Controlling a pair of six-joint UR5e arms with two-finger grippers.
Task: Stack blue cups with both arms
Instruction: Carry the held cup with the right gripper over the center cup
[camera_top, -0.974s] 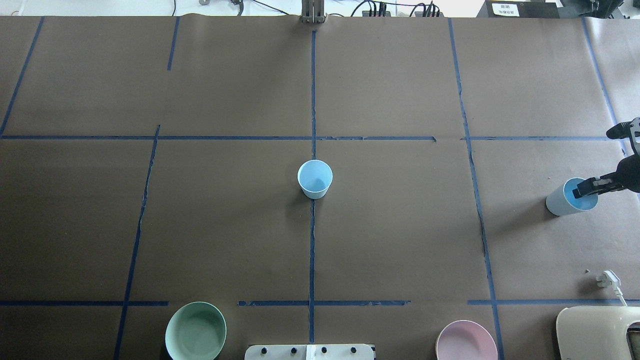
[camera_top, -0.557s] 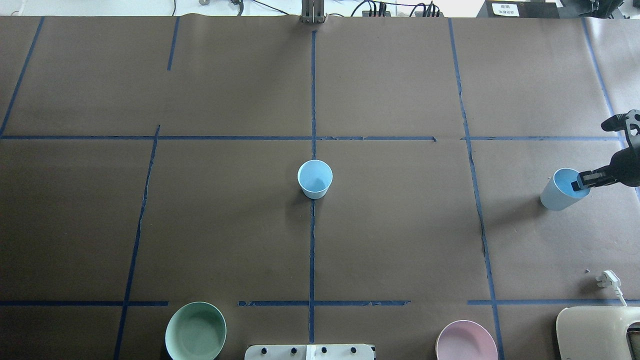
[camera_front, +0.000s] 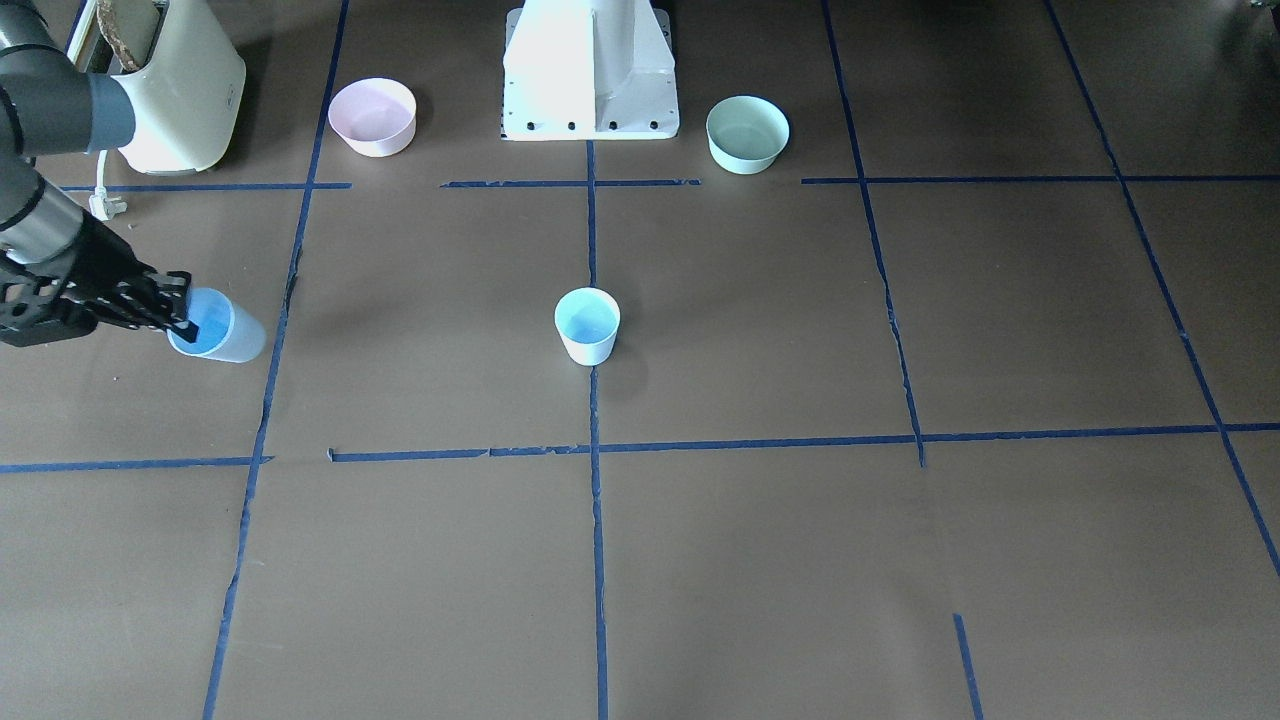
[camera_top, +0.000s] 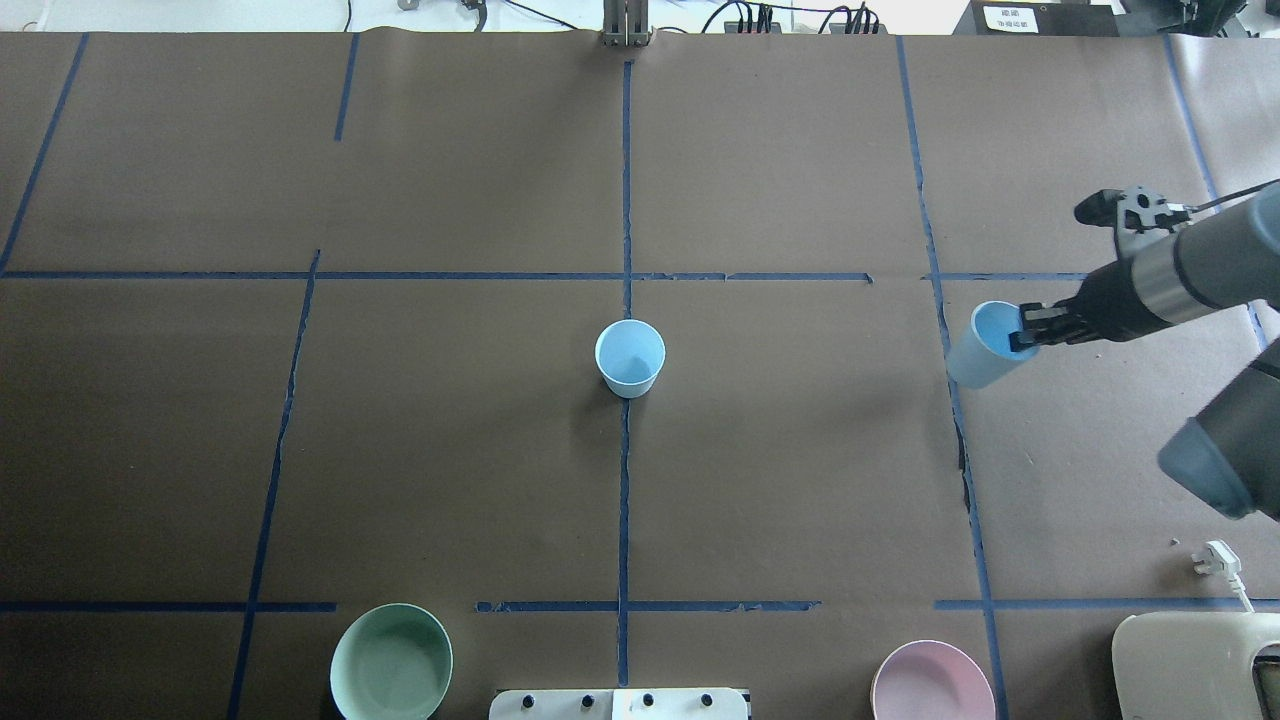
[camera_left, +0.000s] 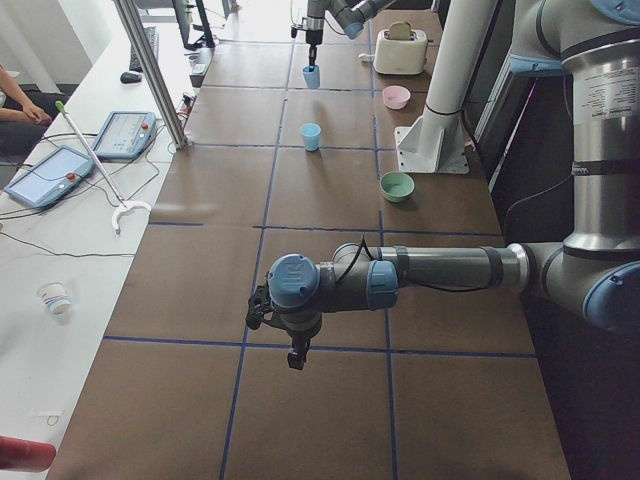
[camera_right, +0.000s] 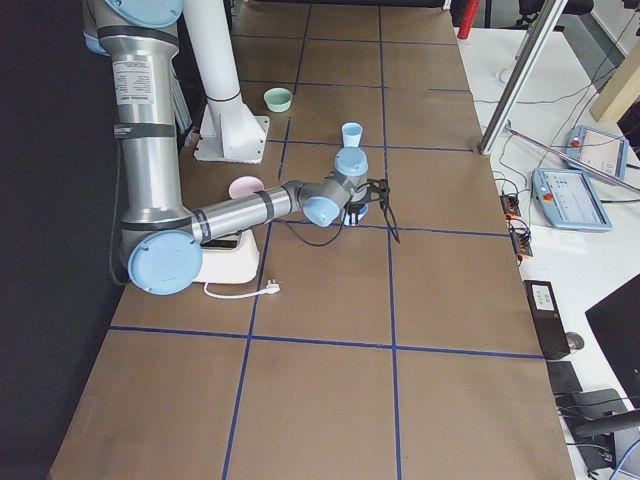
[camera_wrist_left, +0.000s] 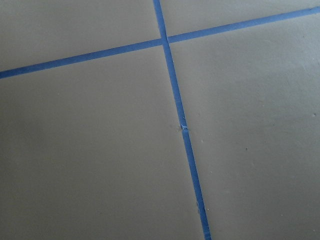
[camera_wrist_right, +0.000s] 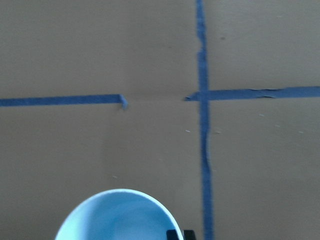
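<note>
One blue cup (camera_top: 630, 357) stands upright at the table's centre, on the middle tape line; it also shows in the front view (camera_front: 587, 325). My right gripper (camera_top: 1025, 332) is shut on the rim of the second blue cup (camera_top: 982, 346), one finger inside it, and holds it tilted above the table, right of the centre cup. The front view shows this cup (camera_front: 222, 330) and the right gripper (camera_front: 180, 315) at the left. The right wrist view shows the cup's rim (camera_wrist_right: 117, 215) at the bottom. My left gripper (camera_left: 296, 356) hangs over bare table far from both cups; I cannot tell its state.
A mint-green bowl (camera_top: 391, 662) and a pink bowl (camera_top: 932, 683) sit at the near edge, either side of the white pedestal (camera_front: 590, 70). A cream toaster (camera_top: 1195, 665) and its white plug (camera_top: 1218, 558) lie at the near right corner.
My right gripper has carried the blue cup leftward from the table's right edge towards the centre, lifted and tilted. More of the right arm is now in view. The centre cup has not moved.
</note>
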